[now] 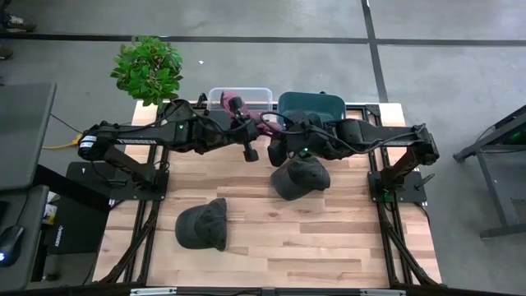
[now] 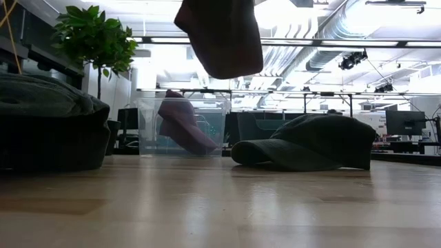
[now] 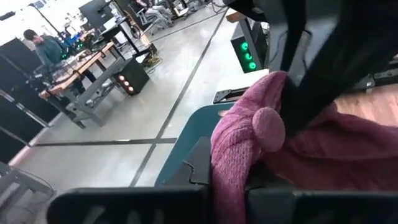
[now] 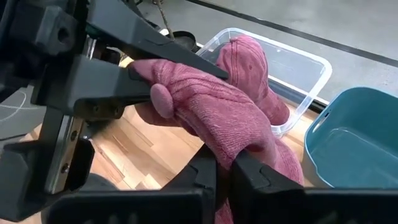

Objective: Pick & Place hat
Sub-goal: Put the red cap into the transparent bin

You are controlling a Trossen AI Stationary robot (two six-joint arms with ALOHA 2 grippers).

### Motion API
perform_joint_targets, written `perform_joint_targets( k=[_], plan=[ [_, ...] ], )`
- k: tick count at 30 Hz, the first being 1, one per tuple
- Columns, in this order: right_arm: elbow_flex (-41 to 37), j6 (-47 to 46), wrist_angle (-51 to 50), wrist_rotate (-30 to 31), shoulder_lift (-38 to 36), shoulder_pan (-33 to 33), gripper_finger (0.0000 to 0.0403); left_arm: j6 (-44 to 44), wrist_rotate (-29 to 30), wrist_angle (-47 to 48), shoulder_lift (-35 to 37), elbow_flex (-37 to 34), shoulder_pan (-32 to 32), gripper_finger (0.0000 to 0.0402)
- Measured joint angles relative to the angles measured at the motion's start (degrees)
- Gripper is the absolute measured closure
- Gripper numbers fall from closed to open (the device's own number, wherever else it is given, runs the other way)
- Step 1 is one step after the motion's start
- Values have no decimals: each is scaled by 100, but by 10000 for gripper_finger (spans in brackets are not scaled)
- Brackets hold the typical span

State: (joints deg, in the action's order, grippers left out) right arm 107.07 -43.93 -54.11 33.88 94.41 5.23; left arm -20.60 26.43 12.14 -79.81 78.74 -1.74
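Note:
A pink knitted hat point(image 1: 267, 125) hangs in the air between both arms, above the table's far middle; in the low view the hat point(image 2: 220, 34) dangles at the top. My left gripper point(image 1: 251, 123) and my right gripper point(image 1: 278, 136) are both shut on it. A second pink hat point(image 2: 180, 124) leans inside a clear bin point(image 1: 238, 99). Two dark caps rest brim-down on the table: one point(image 1: 300, 177) under the right arm, one point(image 1: 203, 224) nearer the front left. My left gripper pinches a bunched fold of the knit point(image 4: 155, 84) between its two fingers point(image 4: 118, 93), coming roughly level from the table's left. The hat is lifted clear of the table. My right gripper pinches another fold of the same hat point(image 4: 225, 152) between its two fingers point(image 4: 261, 180), coming from the table's right. Several layers of knit bulge out above the fingers. The hat hangs clear, stretched between the two grippers.
A teal bin point(image 1: 312, 105) stands beside the clear bin at the table's far edge. A potted plant point(image 1: 148, 67) sits off the far left corner. Bare wood lies along the table's near edge point(image 1: 288, 255). People and benches show in the room behind.

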Motion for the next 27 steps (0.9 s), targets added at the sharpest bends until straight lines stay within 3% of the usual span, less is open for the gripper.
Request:
perform_joint_targets(
  k=[6, 12, 22, 27],
  plan=[
    [0, 251, 0, -47, 0, 4, 327, 144, 113, 2, 0, 0, 0, 401],
    [-2, 479, -12, -161, -149, 2, 295, 142, 191, 53, 11, 0, 0, 401],
    [0, 723, -396, -146, -934, 0, 286, 93, 527, 614, 99, -2, -13, 401],
    [0, 491, -1138, -226, -1252, 60, 286, -38, 141, 928, 195, -2, -30, 401]
  ],
)
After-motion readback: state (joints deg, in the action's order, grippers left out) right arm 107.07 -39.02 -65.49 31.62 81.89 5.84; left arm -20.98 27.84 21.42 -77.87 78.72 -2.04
